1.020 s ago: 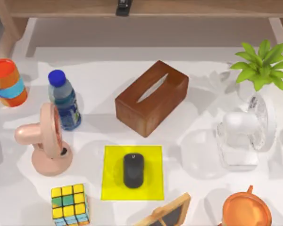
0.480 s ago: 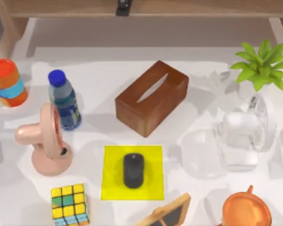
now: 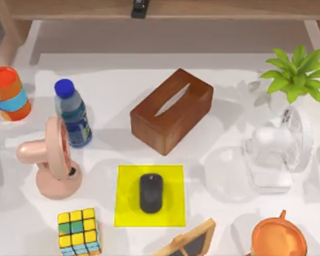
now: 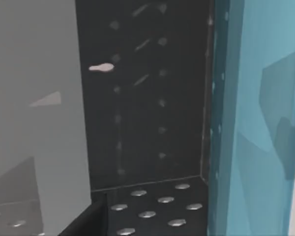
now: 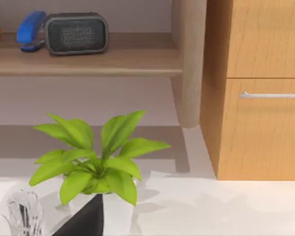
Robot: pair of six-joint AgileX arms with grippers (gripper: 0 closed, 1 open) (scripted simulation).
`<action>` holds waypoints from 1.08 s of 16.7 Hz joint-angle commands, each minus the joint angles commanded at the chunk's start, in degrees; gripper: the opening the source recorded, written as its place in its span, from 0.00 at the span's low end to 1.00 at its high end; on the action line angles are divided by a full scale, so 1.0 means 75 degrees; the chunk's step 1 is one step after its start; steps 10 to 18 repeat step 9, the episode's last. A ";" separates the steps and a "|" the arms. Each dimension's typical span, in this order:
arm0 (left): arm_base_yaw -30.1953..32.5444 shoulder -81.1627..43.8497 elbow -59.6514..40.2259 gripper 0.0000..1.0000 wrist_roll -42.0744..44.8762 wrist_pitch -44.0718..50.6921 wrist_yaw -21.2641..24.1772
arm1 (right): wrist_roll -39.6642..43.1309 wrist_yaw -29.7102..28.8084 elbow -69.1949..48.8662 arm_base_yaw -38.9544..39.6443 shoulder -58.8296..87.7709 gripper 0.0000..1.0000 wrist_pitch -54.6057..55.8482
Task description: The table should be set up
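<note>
Looking down, top view: the table (image 3: 117, 80) is the broad white surface under everything, running from the wooden ledge (image 3: 202, 9) at the far edge to the near edge.
Table middle: a black mouse (image 3: 151, 192) lies on a yellow mat (image 3: 127, 181); behind them a brown wooden tissue box (image 3: 172, 111) sits at an angle.
Table left: a blue-capped water bottle (image 3: 72, 113) stands just behind a pink desk fan (image 3: 50, 159); an orange can with a blue band (image 3: 9, 93) stands at the far left; a Rubik's cube (image 3: 79, 231) sits near the front.
Table right: a green potted plant (image 3: 297, 71) stands behind a white desk fan (image 3: 277, 148); an orange cup (image 3: 278, 238) sits at the front corner, and a small wood-framed chalkboard (image 3: 190, 241) leans at the front edge beside the mat.
Ledge: a dark object (image 3: 140, 7) rests on it; I cannot tell what it is.
Left wrist view: a dark perforated panel (image 4: 147, 98), a grey wall (image 4: 34, 98) and a translucent blue panel (image 4: 265, 108).
Left jaws: I cannot tell whether they are parted or closed.
Right wrist view: the potted plant (image 5: 96, 160) on the white table (image 5: 226, 206), a wooden drawer cabinet (image 5: 260, 88), and a shelf (image 5: 88, 61) carrying a blue stapler (image 5: 30, 29) beside a dark speaker (image 5: 76, 33).
Right jaws: I cannot tell their state either.
</note>
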State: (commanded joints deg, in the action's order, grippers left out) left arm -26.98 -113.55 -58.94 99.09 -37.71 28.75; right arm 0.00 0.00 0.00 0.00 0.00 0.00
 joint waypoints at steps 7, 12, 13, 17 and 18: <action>-0.0458 0.0866 0.1275 1.00 0.0161 -0.0313 0.0425 | 0.0000 0.0000 0.0000 0.0000 0.0000 1.00 0.0000; -0.0499 0.0893 0.1374 1.00 0.0183 -0.0327 0.0456 | 0.0000 0.0000 0.0000 0.0000 0.0000 1.00 0.0000; -0.0499 0.0893 0.1374 1.00 0.0183 -0.0327 0.0456 | 0.0000 0.0000 0.0000 0.0000 0.0000 1.00 0.0000; -0.0499 0.0893 0.1374 1.00 0.0183 -0.0327 0.0456 | 0.0000 0.0000 0.0000 0.0000 0.0000 1.00 0.0000; -0.0499 0.0893 0.1374 1.00 0.0183 -0.0327 0.0456 | 0.0000 0.0000 0.0000 0.0000 0.0000 1.00 0.0000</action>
